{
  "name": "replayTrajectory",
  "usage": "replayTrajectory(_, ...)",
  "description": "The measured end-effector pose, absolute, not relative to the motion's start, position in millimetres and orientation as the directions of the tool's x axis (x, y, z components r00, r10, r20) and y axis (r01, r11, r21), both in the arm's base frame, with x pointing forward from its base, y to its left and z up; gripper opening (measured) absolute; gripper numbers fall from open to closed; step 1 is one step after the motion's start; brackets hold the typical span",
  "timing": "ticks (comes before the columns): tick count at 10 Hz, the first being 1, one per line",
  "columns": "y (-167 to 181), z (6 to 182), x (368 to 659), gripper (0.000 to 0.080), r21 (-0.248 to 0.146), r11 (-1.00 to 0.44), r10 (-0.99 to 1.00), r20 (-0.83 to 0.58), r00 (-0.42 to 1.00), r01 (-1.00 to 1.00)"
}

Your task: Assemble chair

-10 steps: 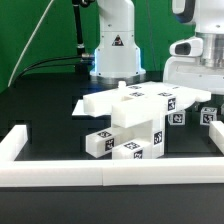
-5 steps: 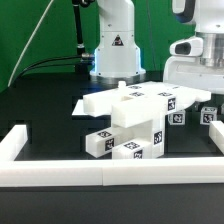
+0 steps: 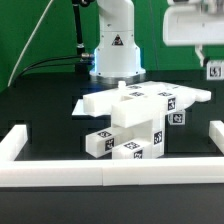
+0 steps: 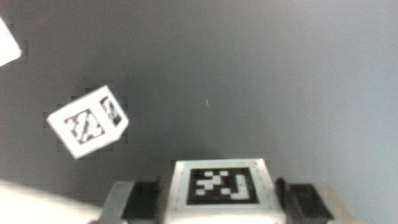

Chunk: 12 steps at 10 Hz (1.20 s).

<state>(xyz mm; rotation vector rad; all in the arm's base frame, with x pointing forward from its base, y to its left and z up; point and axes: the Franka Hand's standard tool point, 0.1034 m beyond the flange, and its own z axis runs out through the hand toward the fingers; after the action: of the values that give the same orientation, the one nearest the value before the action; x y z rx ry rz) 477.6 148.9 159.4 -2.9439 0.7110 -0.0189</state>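
You have the gripper point(image 3: 212, 63) moving, lifted high, ~2 o'clock from the centre stack in the exterior view, well clear of the black table point(image 3: 50, 110). Jaws: narrow, clamped on a small white plastic block point(image 4: 221, 183) w/ a black-and-white square tag. Wrist view shows the fingers point(image 4: 125, 200) flanking it, tag face toward the cam.

Main build: the white blocky plastic stack point(image 3: 135, 115) of tagged panels and blocks sits mid-table. A flat panel is on top, w/ chunkier tagged blocks under it at ~6–7 o'clock. Seated joints or just resting on each other: can't tell at this res.

One small white tagged cube point(image 3: 178, 118) sits just beside the stack at ~3 o'clock, loose by the look. Wrist view also catches a tilted tagged white piece point(image 4: 89, 122) on the table below, apart from the held block; which part it is, can't tell.

Progress: how far along, can't tell for sure from these views. The stack reads as a chair lying on its side. Left for you: carry the held block to its slot, seat it, then the loose cube; whether anything is left after that, can't tell. The long low white border rail point(image 3: 100, 176) at 6 o'clock is not part of the build.
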Motion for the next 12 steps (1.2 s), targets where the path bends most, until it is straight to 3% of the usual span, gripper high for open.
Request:
replayTrajectory(2, 126, 179.9, 497, 0.0285, -0.127, -0.888, -0.446, -0.002, 0.895, -0.443)
replayTrajectory(5, 118, 167.7, 495, 0.0285, -0.105, -0.915, -0.390, -0.007, 0.921, -0.388)
replayTrajectory(6, 88, 148.4, 505, 0.0285, -0.047, -0.931, -0.361, -0.032, 0.932, -0.362)
replayTrajectory(8, 64, 156.6, 533, 0.0285, -0.051, -0.961, -0.272, -0.010, 0.962, -0.272)
replayTrajectory(9, 46, 151.5, 546, 0.0285, -0.052, -0.976, -0.210, -0.002, 0.978, -0.210)
replayTrajectory(12, 46, 152.6, 548, 0.0285, -0.050, -0.970, -0.238, 0.002, 0.971, -0.238)
